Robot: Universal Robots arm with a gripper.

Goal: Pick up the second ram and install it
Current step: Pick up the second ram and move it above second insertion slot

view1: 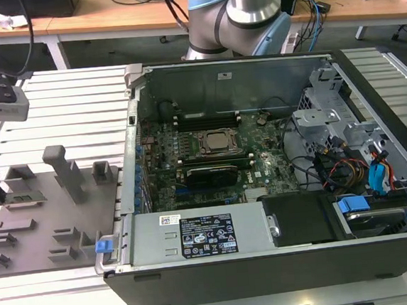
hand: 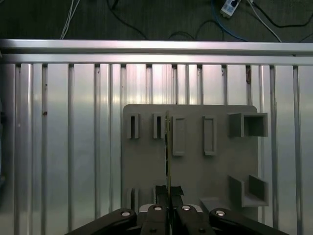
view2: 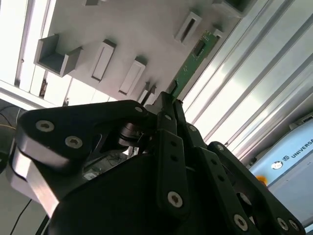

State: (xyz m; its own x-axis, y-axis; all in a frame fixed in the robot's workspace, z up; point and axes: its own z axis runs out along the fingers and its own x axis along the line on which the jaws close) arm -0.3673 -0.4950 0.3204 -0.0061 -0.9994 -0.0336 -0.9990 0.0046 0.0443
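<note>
The second ram (hand: 168, 147) is a thin green stick that I see edge-on in the first wrist view, over the grey holder plate (hand: 195, 171). My gripper (hand: 168, 192) is shut on its near end, one black finger on each face. In the second wrist view the green board (view2: 194, 55) juts out from the fingertips (view2: 166, 100) and runs along the edge of the holder plate (view2: 146, 29). In the exterior view my wrist (view1: 0, 105) hangs over the left end of the holder plate (view1: 46, 230), away from the computer.
The open computer case (view1: 270, 261) lies at the exterior view's right, with the silver-topped processor (view1: 217, 141) and long black slots (view1: 207, 118) on its motherboard. Upright grey blocks (view1: 66, 171) stand on the holder plate. Ribbed aluminium table (hand: 63, 147) surrounds it.
</note>
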